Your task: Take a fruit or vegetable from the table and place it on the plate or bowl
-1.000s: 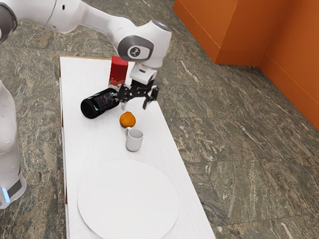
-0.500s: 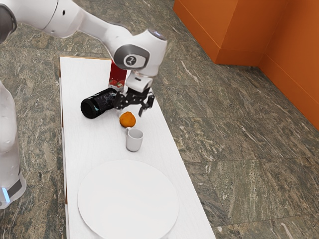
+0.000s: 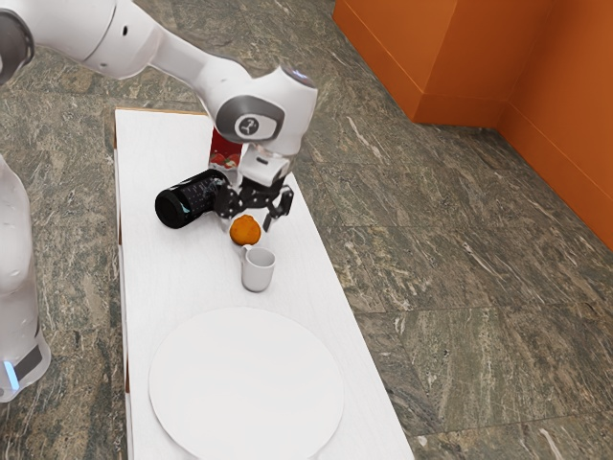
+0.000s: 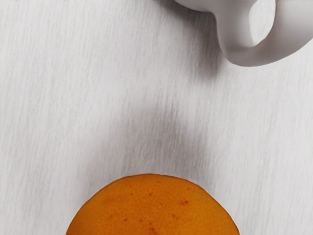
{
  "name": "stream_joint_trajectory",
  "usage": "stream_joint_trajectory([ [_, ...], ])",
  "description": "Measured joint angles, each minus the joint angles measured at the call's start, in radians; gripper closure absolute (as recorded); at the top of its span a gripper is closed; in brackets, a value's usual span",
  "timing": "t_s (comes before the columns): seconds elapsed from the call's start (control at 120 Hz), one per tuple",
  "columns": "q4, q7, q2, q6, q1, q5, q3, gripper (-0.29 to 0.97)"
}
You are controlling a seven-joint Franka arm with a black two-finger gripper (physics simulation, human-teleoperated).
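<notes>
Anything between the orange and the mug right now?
Nothing. In the wrist view the stretch of table between the orange and the mug handle is bare, apart from a shadow.

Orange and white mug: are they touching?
Apart. The wrist view shows a stretch of bare table between the orange and the mug.

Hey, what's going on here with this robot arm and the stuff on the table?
The arm is going for the orange. Its gripper hovers just above the fruit with the fingers open, one to each side, not yet closed on it. The orange sits on the white table, close to a white mug. A black bottle lies on its side nearby. The big white plate waits at the table's near end, and the orange is not on it yet.
</notes>
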Motion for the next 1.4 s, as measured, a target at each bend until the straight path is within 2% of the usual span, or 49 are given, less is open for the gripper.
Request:
stream_joint_trajectory([
  [0.267,-0.006,-0.001,0.016,0.028,0.0,-0.001,0.0,0.04],
  [0.458,-0.007,-0.003,0.031,0.043,0.004,-0.004,0.0,0.27],
  [0.6,-0.005,-0.004,0.034,0.054,0.004,-0.009,0.0,0.37],
  [0.692,0.0,-0.005,0.002,0.052,-0.005,-0.011,-0.001,0.4],
  [0.767,0.015,-0.008,-0.073,0.031,-0.063,-0.018,-0.008,0.38],
  [0.883,0.063,-0.016,-0.187,-0.043,-0.1,-0.057,-0.121,0.36],
  [0.95,0.071,-0.022,-0.223,-0.08,-0.104,-0.096,-0.219,0.36],
  [1.183,0.073,-0.047,-0.239,-0.146,-0.095,-0.234,-0.507,0.37],
  [1.283,0.073,-0.059,-0.236,-0.153,-0.077,-0.272,-0.572,0.37],
  [1.4,0.071,-0.07,-0.234,-0.153,-0.069,-0.293,-0.593,0.37],
])
